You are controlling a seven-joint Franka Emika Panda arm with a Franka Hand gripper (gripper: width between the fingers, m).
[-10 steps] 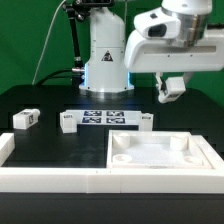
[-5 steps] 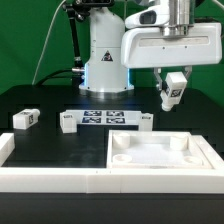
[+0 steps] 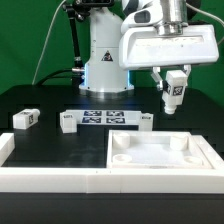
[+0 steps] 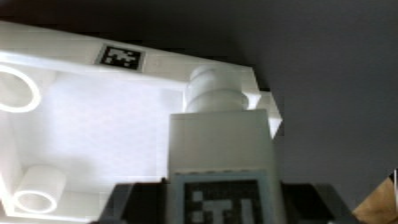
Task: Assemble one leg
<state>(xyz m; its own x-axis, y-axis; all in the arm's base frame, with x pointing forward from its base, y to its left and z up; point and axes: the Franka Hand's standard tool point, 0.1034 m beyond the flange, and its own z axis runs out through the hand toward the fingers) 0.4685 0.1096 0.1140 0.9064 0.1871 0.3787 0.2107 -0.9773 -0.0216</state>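
Observation:
My gripper (image 3: pixel 172 88) is shut on a leg (image 3: pixel 173 94), a small white block with a black-and-white tag, and holds it in the air above the far right part of the large white square tray piece (image 3: pixel 160 175). In the wrist view the held leg (image 4: pixel 222 140) runs out from between my dark fingers (image 4: pixel 143 195) over a corner of the tray piece (image 4: pixel 107 110). Three more legs lie on the black table: one at the exterior view's left (image 3: pixel 25 118), one by the marker board's left end (image 3: pixel 67 123), one by its right end (image 3: pixel 144 122).
The marker board (image 3: pixel 105 118) lies flat on the table between two of the legs. The arm's white base (image 3: pixel 105 55) stands behind it. A white rail (image 3: pixel 50 180) runs along the front, with a short white block (image 3: pixel 5 148) at the exterior view's left.
The gripper with the held leg has turned while staying in about the same place, and the leg now hangs more upright with its tag facing the exterior camera.

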